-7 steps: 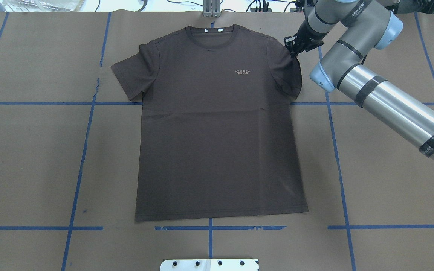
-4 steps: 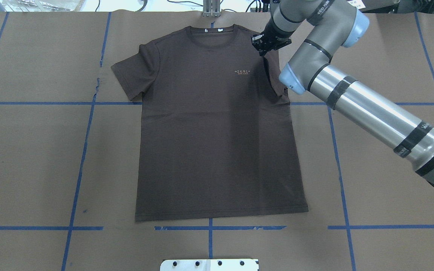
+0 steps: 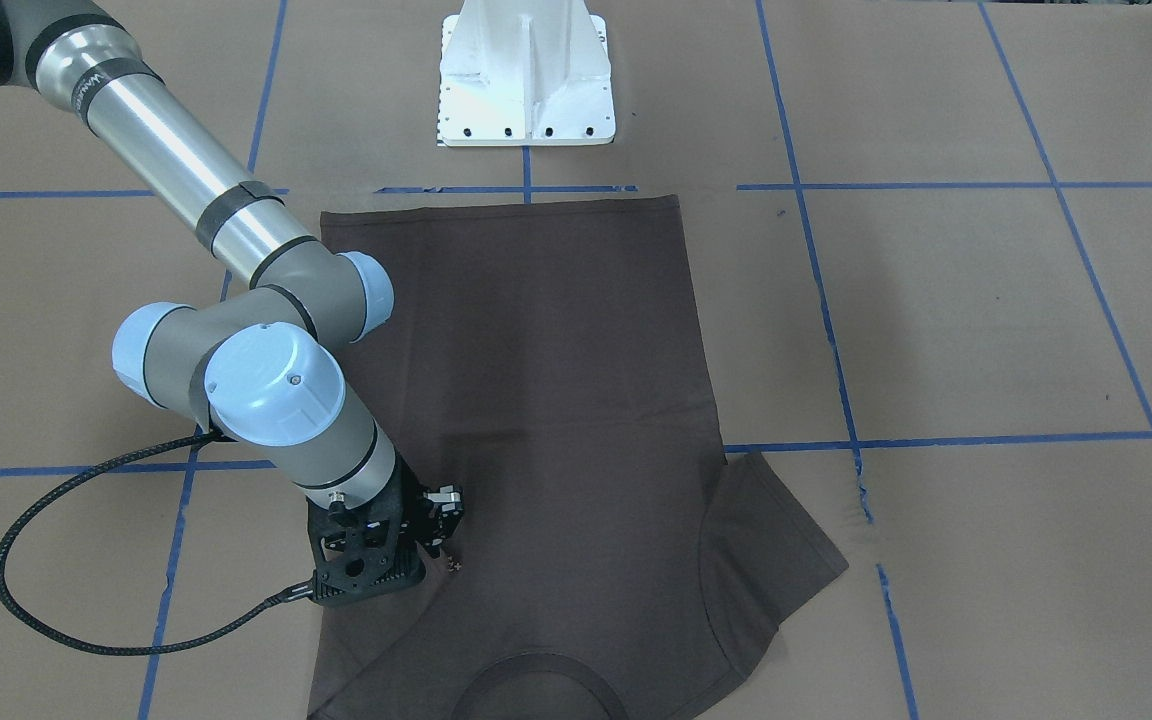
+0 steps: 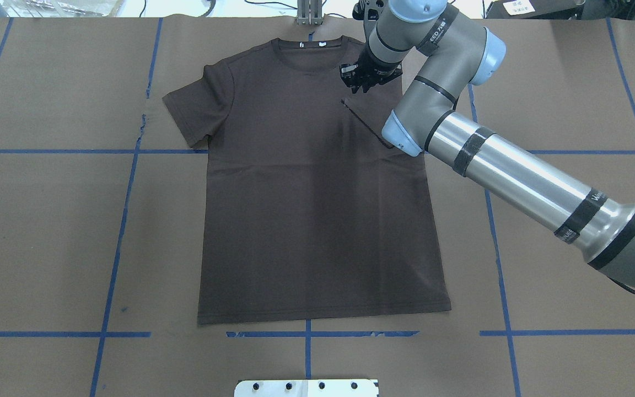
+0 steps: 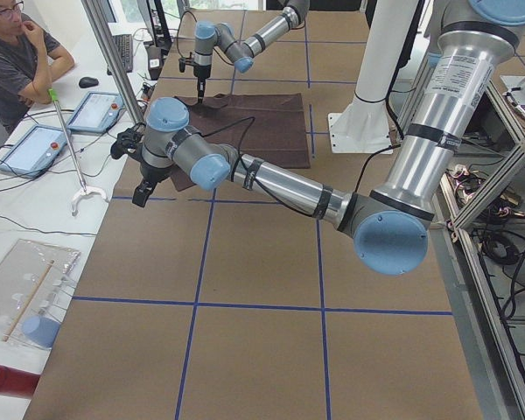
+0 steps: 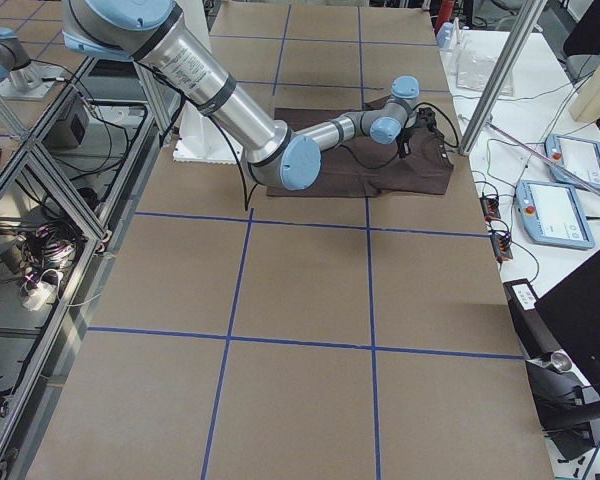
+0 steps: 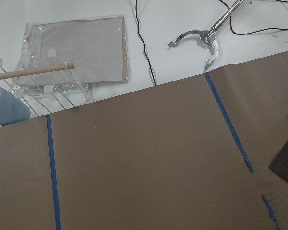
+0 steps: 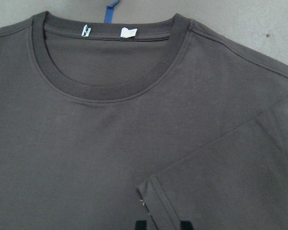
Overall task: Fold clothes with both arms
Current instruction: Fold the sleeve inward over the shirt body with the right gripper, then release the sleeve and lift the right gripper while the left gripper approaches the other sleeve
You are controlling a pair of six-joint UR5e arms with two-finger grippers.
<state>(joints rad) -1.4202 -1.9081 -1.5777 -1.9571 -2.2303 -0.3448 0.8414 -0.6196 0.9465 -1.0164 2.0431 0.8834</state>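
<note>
right hand (image 4: 361, 88) has pulled the right sleeve (image 4: 375, 118) onto the chest | fingers (image 8: 142, 224) apart above it | shirt (image 4: 317, 220) flat on desk (image 4: 47, 220) | left hand (image 5: 142, 192) off left, grip: cannot tell | other sleeve (image 4: 193, 113) likely next

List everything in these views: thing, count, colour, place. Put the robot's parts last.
T-shirt: one, dark brown, flat at table centre, one sleeve folded onto the chest.
Table: one, brown paper cover with a blue tape grid.
Pedestal base: one, white, at the robot-side edge.
Tablets: two, blue-screened, on the white bench.
Grabber tool: one, silver, on the bench.
Person: one, dark shirt, beside the bench.
Right arm: one, grey and silver, reaching over the shirt.
Left arm: one, same colours, over bare table.
Right gripper: black, above the folded sleeve; slightly open.
Left gripper: black, beside the shirt; state unclear.
</note>
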